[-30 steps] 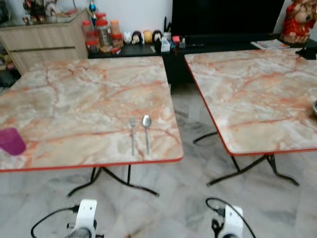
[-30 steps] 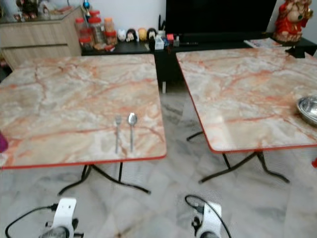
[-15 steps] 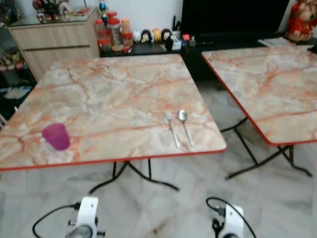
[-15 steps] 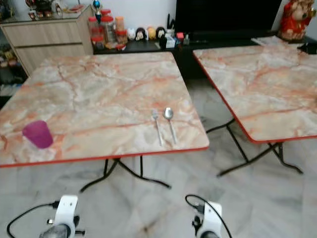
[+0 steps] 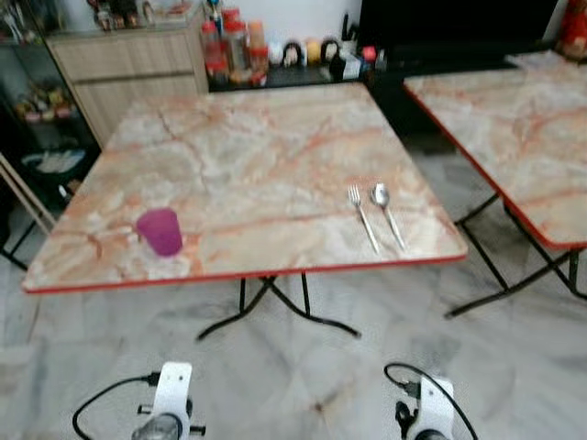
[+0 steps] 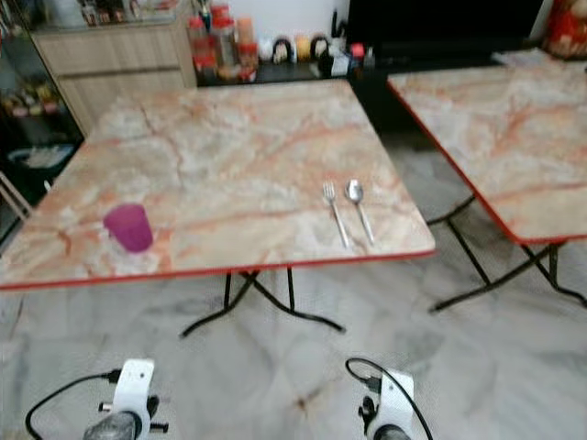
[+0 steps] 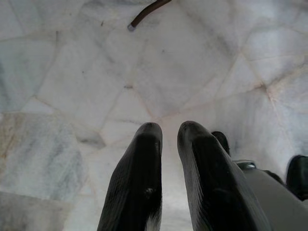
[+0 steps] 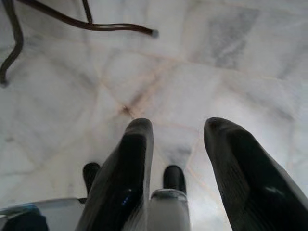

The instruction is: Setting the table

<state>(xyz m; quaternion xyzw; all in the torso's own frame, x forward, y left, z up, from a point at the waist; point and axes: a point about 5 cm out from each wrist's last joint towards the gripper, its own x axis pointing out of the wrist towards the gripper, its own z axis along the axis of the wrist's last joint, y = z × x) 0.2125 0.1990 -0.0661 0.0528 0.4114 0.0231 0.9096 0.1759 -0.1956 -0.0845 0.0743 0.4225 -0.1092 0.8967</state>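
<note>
Both arms are hanging low over the pale marble floor (image 5: 303, 367), idle, well short of the near tabletop (image 5: 257, 156) ahead of them. The left hand (image 7: 168, 132) is pointing down at the floor with its two black fingers almost together, only a thin slit showing between the tips, and nothing is sitting between them. The right hand (image 8: 175, 132) is also pointing at the floor, its fingers spread apart and holding nothing; dark table legs (image 8: 86, 24) are curving across the floor beyond its fingertips.

Up on the tabletop, a purple cup (image 5: 160, 231) is standing upright ahead of the left hand, near the red front edge. A fork (image 5: 361, 214) and a spoon (image 5: 385, 211) are lying side by side, just apart, ahead of the right hand and close to the front corner on that side, handles pointing toward the robot. A second marble tabletop (image 5: 523, 137) is standing farther off to the right hand's outer side. Beyond the near tabletop, a wooden cabinet (image 5: 128, 64) and a row of jars (image 5: 234, 46) are lining the wall.
</note>
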